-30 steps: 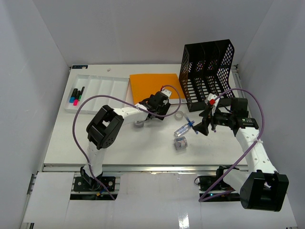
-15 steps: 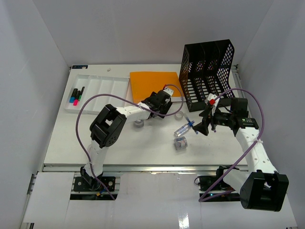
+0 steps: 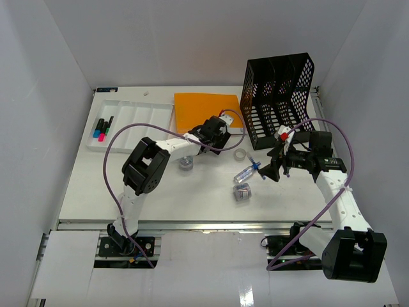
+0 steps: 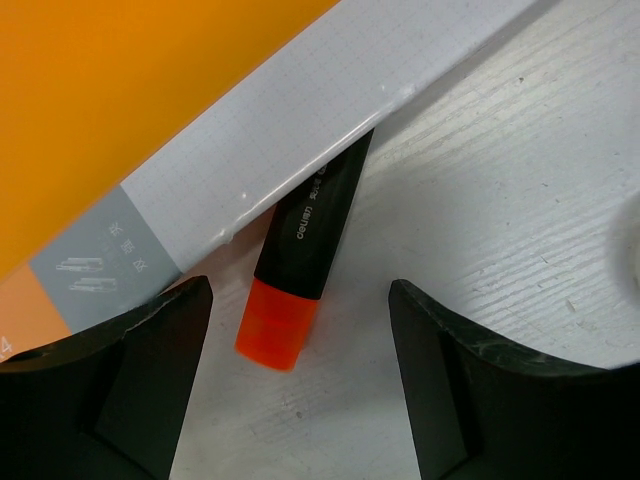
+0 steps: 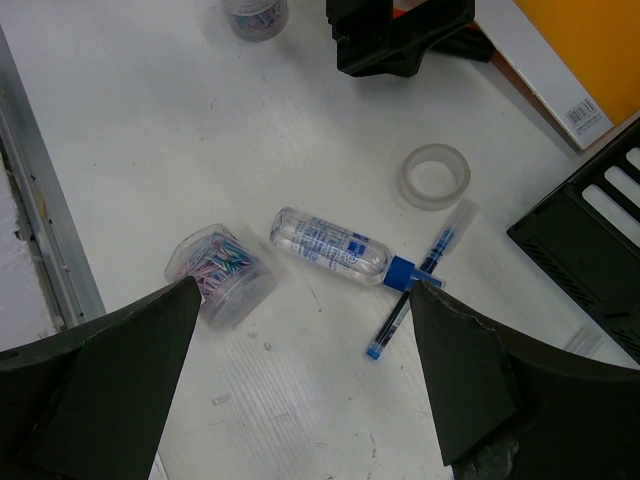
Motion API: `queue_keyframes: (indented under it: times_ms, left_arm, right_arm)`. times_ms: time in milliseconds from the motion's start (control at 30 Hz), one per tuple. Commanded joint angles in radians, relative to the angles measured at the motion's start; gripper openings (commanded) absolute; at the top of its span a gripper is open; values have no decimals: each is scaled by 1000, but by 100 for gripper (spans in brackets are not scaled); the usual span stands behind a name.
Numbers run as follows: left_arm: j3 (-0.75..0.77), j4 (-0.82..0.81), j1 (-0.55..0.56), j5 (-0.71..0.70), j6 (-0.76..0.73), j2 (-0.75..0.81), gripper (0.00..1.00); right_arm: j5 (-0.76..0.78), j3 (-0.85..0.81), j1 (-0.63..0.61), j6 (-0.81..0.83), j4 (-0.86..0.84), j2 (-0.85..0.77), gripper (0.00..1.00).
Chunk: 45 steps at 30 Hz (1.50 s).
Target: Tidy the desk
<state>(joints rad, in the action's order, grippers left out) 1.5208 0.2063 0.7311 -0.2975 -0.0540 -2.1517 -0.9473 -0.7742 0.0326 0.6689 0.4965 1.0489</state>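
Observation:
The white desk (image 3: pixel 121 185) holds scattered items. My left gripper (image 3: pixel 215 137) hovers open at the near edge of an orange notebook (image 3: pixel 206 110). In the left wrist view a black highlighter with an orange cap (image 4: pixel 305 260) lies against the notebook (image 4: pixel 120 100), just ahead of the open left gripper (image 4: pixel 300 400) and apart from both fingers. My right gripper (image 3: pixel 271 168) stands open above a clear bottle with a blue cap (image 5: pixel 330 245), a blue pen (image 5: pixel 420 290) and a jar of coloured clips (image 5: pixel 215 275), holding nothing.
A black mesh file organizer (image 3: pixel 278 96) stands at the back right. A white compartmented tray (image 3: pixel 131 121) with markers sits at the back left. A tape roll (image 3: pixel 240 154) and a second small jar (image 3: pixel 186 164) lie mid-desk. A metal rail (image 3: pixel 192 224) runs along the near edge.
My left gripper has moved slightly back at the notebook's near edge. The right arm has stayed still.

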Motion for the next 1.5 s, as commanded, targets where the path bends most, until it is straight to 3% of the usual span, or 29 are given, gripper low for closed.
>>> queue_keyframes:
  times_ms: [0,300,667,833,1233,1467]
  left_arm:
    - [3,60,-12,98,15,-20,76]
    - [-25,84,-13,156,27,-19,70]
    - [-102,74,-13,189,107,25,45]
    - [-156,34,-13,228,162,70,30]
    - [-299,-47,-15,396,252,362,3]
    - [-402,-29,-107,483,237,579,1]
  right_arm:
    - [-10,-14,1,4,-25,2,92]
    - [-8,-14,1,6,-24,-1,92]
    - [-11,-13,3,6,-24,-4,92]
    - [-14,-13,3,6,-21,-3,92]
    - [-19,-14,3,6,-18,-4,92]
    - [-22,-14,2,6,-17,-6,92]
